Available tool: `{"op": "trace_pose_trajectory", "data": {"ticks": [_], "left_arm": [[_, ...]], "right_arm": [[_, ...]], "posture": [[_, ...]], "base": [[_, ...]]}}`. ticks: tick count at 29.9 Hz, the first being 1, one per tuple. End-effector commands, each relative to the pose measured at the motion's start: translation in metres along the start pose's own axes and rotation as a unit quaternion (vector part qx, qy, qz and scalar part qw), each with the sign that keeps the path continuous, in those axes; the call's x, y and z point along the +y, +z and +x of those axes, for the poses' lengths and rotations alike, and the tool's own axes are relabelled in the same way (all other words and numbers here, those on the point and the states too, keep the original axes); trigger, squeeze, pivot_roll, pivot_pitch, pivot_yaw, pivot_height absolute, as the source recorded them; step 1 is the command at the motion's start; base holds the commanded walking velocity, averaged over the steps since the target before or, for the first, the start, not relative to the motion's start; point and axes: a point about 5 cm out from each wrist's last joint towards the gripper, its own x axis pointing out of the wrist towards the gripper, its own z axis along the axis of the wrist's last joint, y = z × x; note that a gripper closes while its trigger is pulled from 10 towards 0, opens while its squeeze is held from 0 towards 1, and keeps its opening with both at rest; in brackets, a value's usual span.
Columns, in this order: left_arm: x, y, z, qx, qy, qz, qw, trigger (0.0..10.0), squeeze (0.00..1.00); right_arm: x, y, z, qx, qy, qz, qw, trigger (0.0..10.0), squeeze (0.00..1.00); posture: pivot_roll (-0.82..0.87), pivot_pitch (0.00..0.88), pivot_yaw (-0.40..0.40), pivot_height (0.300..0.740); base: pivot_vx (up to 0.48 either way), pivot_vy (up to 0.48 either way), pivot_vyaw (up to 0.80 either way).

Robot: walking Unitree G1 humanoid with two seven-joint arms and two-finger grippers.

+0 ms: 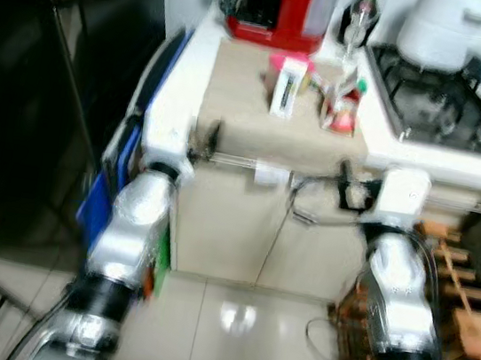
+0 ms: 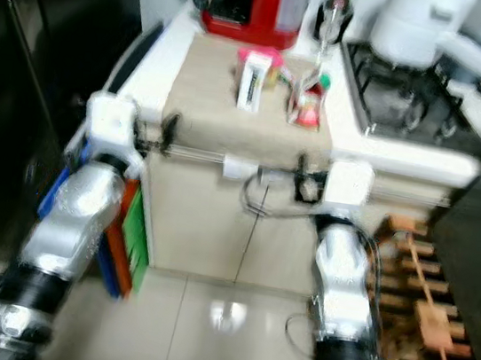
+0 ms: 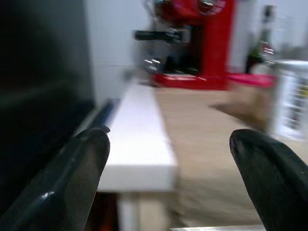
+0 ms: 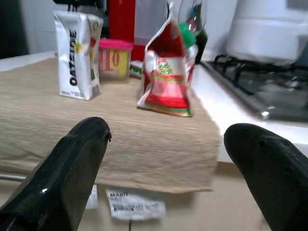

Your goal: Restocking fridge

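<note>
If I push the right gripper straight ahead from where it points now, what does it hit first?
Most likely the red and white pouch, standing on the beige mat almost dead ahead between the open right gripper fingers. The oat drink carton sits off to the side. Depth is hard to judge.

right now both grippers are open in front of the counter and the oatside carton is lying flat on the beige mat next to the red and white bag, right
Not quite. The Oatside carton stands upright on the beige mat, as the right wrist view shows. The rest holds: the left gripper and right gripper are open before the counter, and the red and white bag stands beside the carton.
</note>
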Motion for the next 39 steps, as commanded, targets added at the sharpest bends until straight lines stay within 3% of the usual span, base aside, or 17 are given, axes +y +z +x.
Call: {"op": "trace_pose_trajectory", "data": {"ticks": [1, 8, 20, 24, 28, 32, 36, 39], "left_arm": [[-0.015, 0.011, 0.004, -0.022, -0.023, -0.019, 0.999, 10.0, 0.0], [-0.018, 0.01, 0.008, -0.015, -0.039, -0.02, 0.999, 10.0, 0.0], [-0.023, 0.005, 0.014, 0.009, -0.067, -0.038, 0.997, 10.0, 0.0], [-0.017, -0.006, 0.008, 0.036, -0.053, -0.069, 0.996, 10.0, 0.0], [-0.016, -0.012, 0.003, 0.047, -0.043, -0.074, 0.995, 10.0, 0.0], [-0.017, -0.008, 0.005, 0.044, -0.048, -0.083, 0.994, 10.0, 0.0], [-0.012, 0.008, 0.014, 0.026, -0.063, -0.086, 0.994, 10.0, 0.0], [-0.014, 0.013, 0.014, 0.014, -0.076, -0.064, 0.995, 10.0, 0.0]], "right_arm": [[-0.006, -0.001, -0.002, -0.001, -0.012, -0.006, 1.0, 10.0, 0.1], [0.001, -0.005, -0.008, 0.004, 0.0, -0.003, 1.0, 10.0, 0.1], [-0.001, 0.004, -0.009, -0.017, -0.01, -0.01, 1.0, 10.0, 0.1], [-0.005, 0.012, -0.013, -0.027, -0.011, -0.023, 0.999, 10.0, 0.09], [-0.007, 0.011, -0.014, -0.021, -0.006, -0.027, 0.999, 10.0, 0.1], [-0.008, 0.011, -0.015, -0.019, -0.004, -0.028, 0.999, 10.0, 0.1], [-0.005, 0.013, -0.017, -0.017, 0.0, -0.028, 0.999, 10.0, 0.09], [-0.005, 0.01, -0.021, -0.011, 0.001, -0.026, 1.0, 10.0, 0.09]], "posture": [[-0.09, 0.0, 0.014, 0.74], [-0.1, 0.0, 0.035, 0.74], [-0.12, 0.0, 0.047, 0.74], [-0.13, 0.0, 0.03, 0.74], [-0.12, 0.0, 0.016, 0.74], [-0.12, 0.005, 0.01, 0.74], [-0.12, 0.019, 0.01, 0.74], [-0.13, 0.0, 0.016, 0.74]], "base": [[0.322, -0.352, 0.0], [0.325, -0.35, 0.0], [0.337, -0.313, 0.0], [0.0, 0.0, 0.0], [0.0, 0.0, 0.0], [0.0, 0.0, 0.0], [0.0, 0.0, 0.0], [0.0, 0.0, 0.0]]}}
